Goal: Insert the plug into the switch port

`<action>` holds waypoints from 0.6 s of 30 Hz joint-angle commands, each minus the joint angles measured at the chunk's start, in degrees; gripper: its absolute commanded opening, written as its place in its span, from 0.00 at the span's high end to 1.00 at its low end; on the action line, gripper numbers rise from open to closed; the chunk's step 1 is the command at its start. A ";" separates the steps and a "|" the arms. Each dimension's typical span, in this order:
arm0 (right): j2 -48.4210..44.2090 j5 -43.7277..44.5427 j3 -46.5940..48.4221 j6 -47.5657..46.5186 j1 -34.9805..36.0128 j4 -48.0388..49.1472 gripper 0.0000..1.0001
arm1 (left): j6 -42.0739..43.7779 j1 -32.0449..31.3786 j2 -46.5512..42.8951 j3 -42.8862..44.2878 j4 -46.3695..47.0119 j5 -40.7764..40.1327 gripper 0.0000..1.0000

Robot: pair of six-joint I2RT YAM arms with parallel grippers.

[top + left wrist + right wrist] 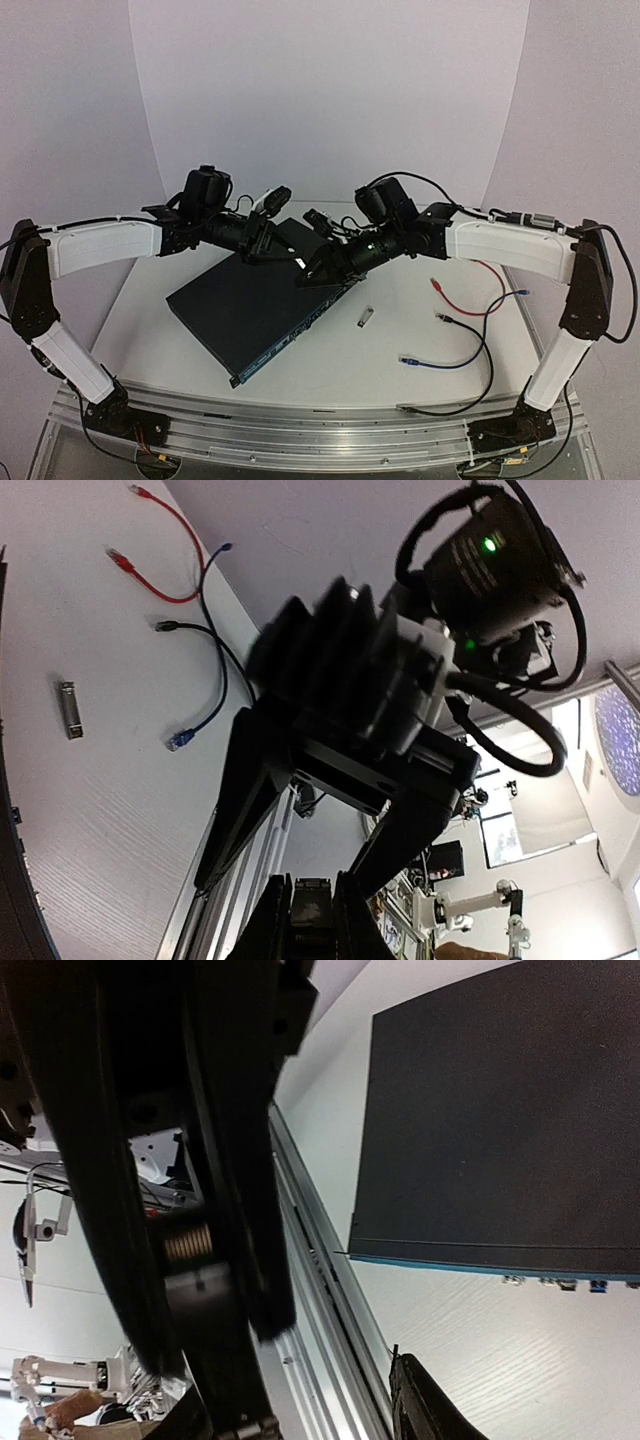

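The left tool (pixel 311 892) is closed, its fingers together at the bottom of its own view; whether anything is pinched between them cannot be told. The right tool (pixel 316 268) has its jaws apart, with the table's near rail showing between them. Both hang over the far end of the switch (pixel 250 310), close together and pointing at each other. The switch lies flat and askew on the table (pixel 340 375), its port face turned to the near right. Blurred dark arm parts fill much of the right wrist view, and the right arm blocks the left one. Right of the switch lie a silver module (pixel 366 317) and the red cable (pixel 119 556), black cable (pixel 168 626) and blue cable (pixel 178 742), loose, well apart from the ports.
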 commanded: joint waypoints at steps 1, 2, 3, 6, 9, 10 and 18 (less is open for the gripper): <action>-7.02 12.68 -4.42 -5.25 -0.06 -0.18 0.49 | -2.18 -0.10 2.17 8.83 -17.01 -12.91 1.00; -7.63 13.95 -5.03 -6.07 -0.04 -0.40 0.48 | -2.83 -0.10 3.03 9.97 -19.56 -14.40 1.00; -7.93 15.01 -5.31 -6.71 -0.04 -0.79 0.48 | -3.62 -0.08 4.00 11.08 -21.91 -15.66 1.00; -7.76 16.69 -5.10 -8.00 -0.03 -2.10 0.48 | -5.83 -0.01 6.72 14.59 -27.82 -17.89 1.00; -6.25 16.36 -3.64 -8.37 0.18 -2.53 0.49 | -8.44 -0.04 9.11 16.12 -30.46 -18.67 1.00; -5.49 16.41 -2.97 -8.56 0.33 -2.64 0.53 | -9.59 -0.02 9.60 16.05 -30.35 -18.30 1.00; 1.33 18.13 3.11 -8.29 0.50 -3.62 0.66 | -13.26 -0.09 11.79 16.61 -28.69 -17.11 1.00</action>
